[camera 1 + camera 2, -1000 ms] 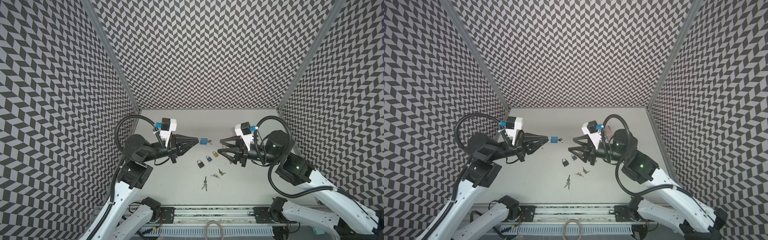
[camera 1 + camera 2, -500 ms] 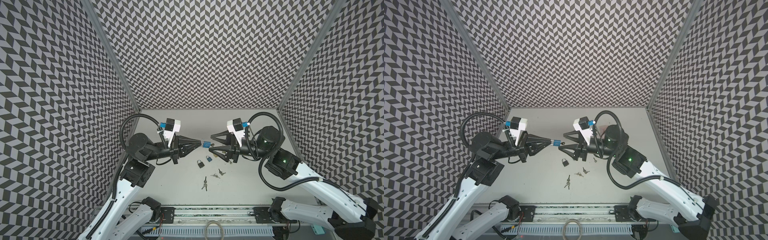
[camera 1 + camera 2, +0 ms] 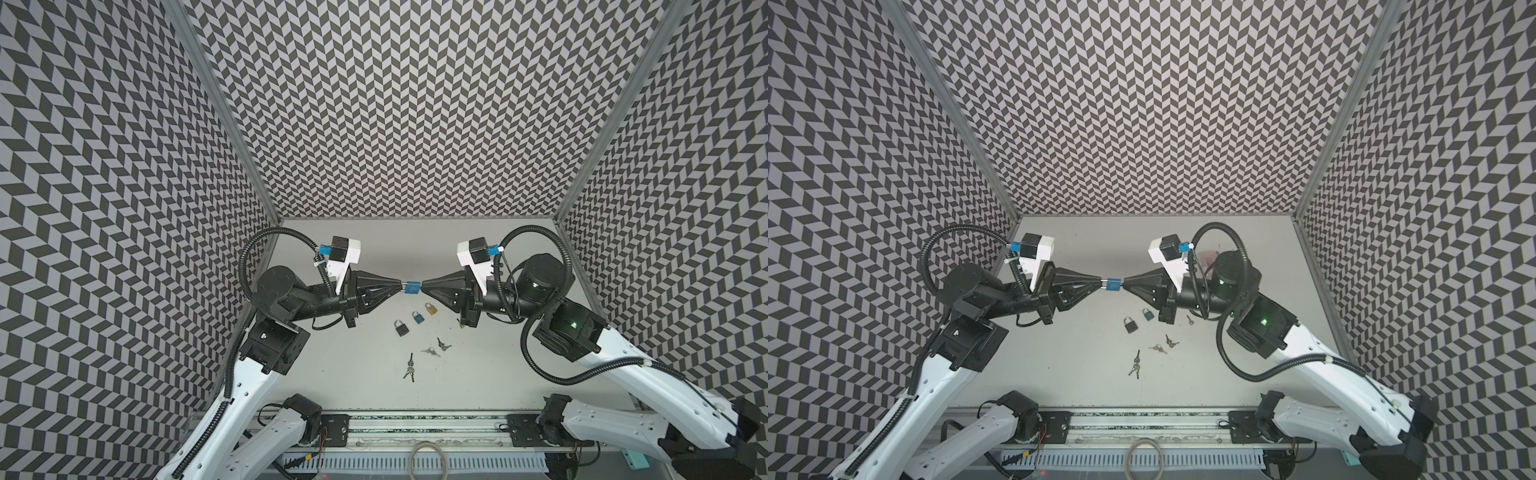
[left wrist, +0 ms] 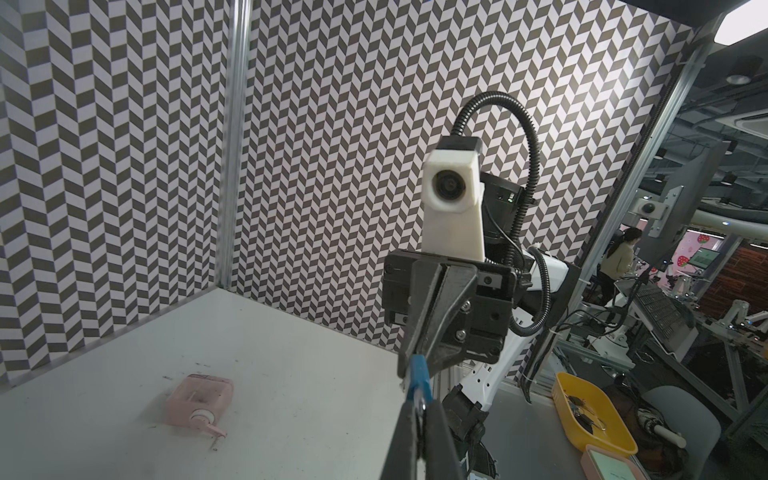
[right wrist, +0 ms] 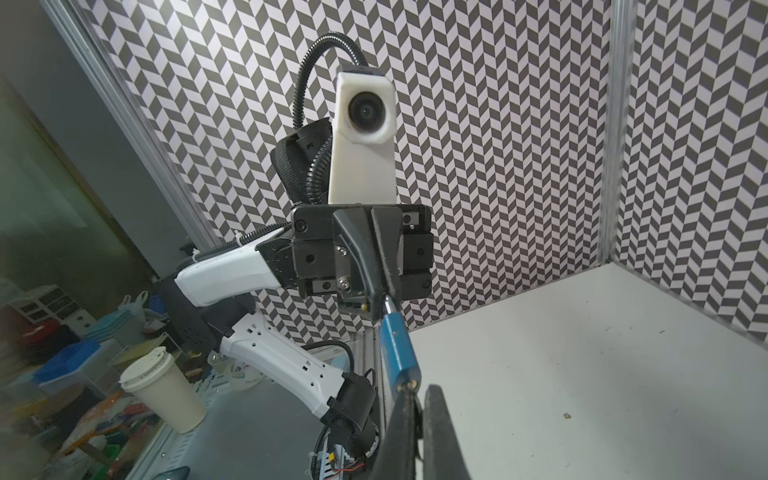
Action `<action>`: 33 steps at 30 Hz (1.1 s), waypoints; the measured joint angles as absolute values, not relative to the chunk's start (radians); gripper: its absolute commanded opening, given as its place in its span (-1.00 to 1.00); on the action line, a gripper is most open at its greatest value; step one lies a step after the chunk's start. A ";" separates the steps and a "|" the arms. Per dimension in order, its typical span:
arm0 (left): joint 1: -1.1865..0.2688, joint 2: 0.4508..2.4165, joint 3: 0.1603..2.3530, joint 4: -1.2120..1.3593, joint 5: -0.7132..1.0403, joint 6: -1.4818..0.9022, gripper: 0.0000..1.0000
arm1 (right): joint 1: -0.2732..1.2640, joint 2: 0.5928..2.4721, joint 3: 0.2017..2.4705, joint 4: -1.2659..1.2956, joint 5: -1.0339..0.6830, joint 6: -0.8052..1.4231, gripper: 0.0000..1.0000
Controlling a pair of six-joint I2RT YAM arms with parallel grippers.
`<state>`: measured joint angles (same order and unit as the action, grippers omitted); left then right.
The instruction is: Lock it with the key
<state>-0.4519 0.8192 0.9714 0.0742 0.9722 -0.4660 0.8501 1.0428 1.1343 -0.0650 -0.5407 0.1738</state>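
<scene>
The left gripper [image 3: 400, 286] is pressed together on the silver shackle [image 5: 388, 306] of a small blue padlock [image 3: 413, 288]. It holds the padlock in the air, so the body sticks straight out beyond its fingertips. At the end of the padlock farthest from that gripper, what I take for the key [image 5: 409, 384] shows as a brass stub, too small to be sure of. The right gripper [image 3: 423, 286] meets it head-on, fingers closed on that stub, almost tip to tip with the left one. Below both grippers, on the table [image 3: 353, 374], lie three spare padlocks [image 3: 401, 328] and some loose keys [image 3: 410, 368], none touched by a gripper. As I judge it, the lock is lifted and presented, and the key seems seated and gripped. Turning the key is what remains, and I cannot tell whether the shackle is pushed home
</scene>
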 measured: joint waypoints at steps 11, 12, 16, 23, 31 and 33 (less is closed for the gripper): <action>-0.431 0.802 0.972 0.061 0.962 -0.463 -1.00 | 0.844 0.994 1.115 -0.104 -0.519 0.173 -1.00; -0.416 0.795 0.972 0.058 0.959 -0.463 -1.00 | 0.838 0.978 1.108 -0.114 -0.508 0.172 -1.00; -0.387 0.777 0.972 0.058 0.953 -0.465 -1.00 | 0.826 0.937 1.097 -0.144 -0.471 0.171 -1.00; -0.361 0.799 1.009 -0.142 0.685 -0.412 -1.00 | 0.885 1.006 1.027 -0.176 -0.327 0.152 -1.00; -0.313 0.822 0.960 -0.444 0.263 -0.413 -1.00 | 1.065 1.288 0.796 -0.162 -0.187 0.242 -1.00; -0.297 0.822 0.926 -0.495 0.215 -0.427 -1.00 | 1.099 1.382 0.792 -0.132 -0.188 0.274 -1.00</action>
<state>-0.2974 0.8215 0.9257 -0.4953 0.2146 -0.4274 1.0988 1.3815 0.7918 -0.1322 -0.1879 0.2737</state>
